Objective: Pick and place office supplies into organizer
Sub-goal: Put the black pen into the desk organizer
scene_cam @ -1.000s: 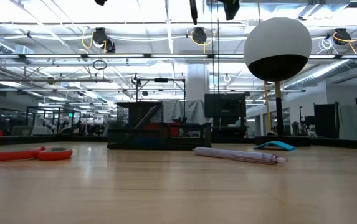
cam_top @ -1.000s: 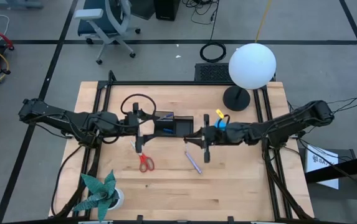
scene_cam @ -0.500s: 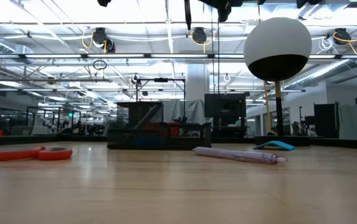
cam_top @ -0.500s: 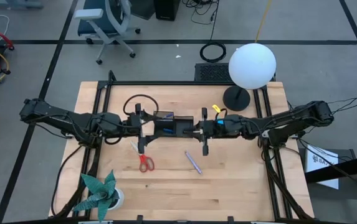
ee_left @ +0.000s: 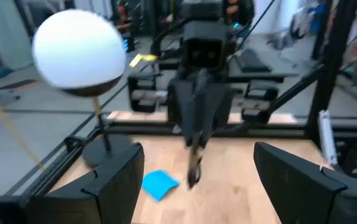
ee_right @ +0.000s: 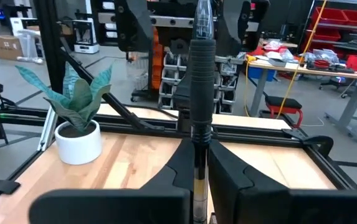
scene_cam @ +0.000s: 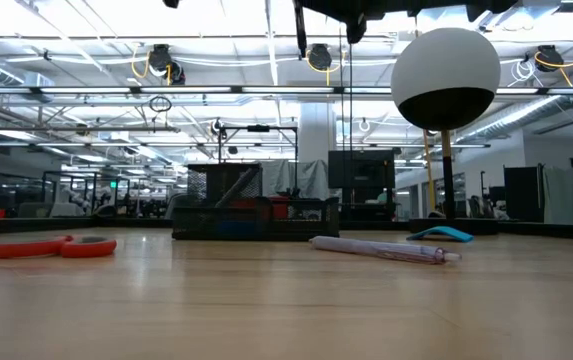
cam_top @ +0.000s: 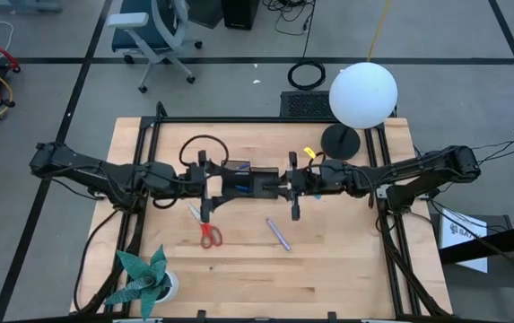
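The black organizer (cam_top: pixel 243 179) stands at the table's middle, between my two grippers. My right gripper (cam_top: pixel 285 187) is level above its right end, shut on a dark pen (ee_right: pixel 201 74). My left gripper (cam_top: pixel 210 186) is open and level at the organizer's left end, holding nothing. Red-handled scissors (cam_top: pixel 208 233) and a purple pen (cam_top: pixel 278 233) lie flat on the table nearer the front edge. A blue notepad (scene_cam: pixel 444 233) lies flat under my right arm. My right gripper pinches the pen's barrel (ee_right: pixel 198 146) between its two fingers, just below the dark grip section. The fingers come level from the table's right and lie across the pen. The pen stands upright, clear tip up, lifted clear, its lower end (ee_left: pixel 194 171) hanging below the fingers.
A lamp with a white globe (cam_top: pixel 362 94) and a round black base (cam_top: pixel 340 141) stands at the far right. A teal paper plant in a white pot (cam_top: pixel 144 278) sits at the near left corner. Bare wood lies along the near edge.
My right gripper, still shut on the pen, has swung toward the table's far edge and come level with the organizer's right end, rolling slightly. The pen stays upright and clear of the table.
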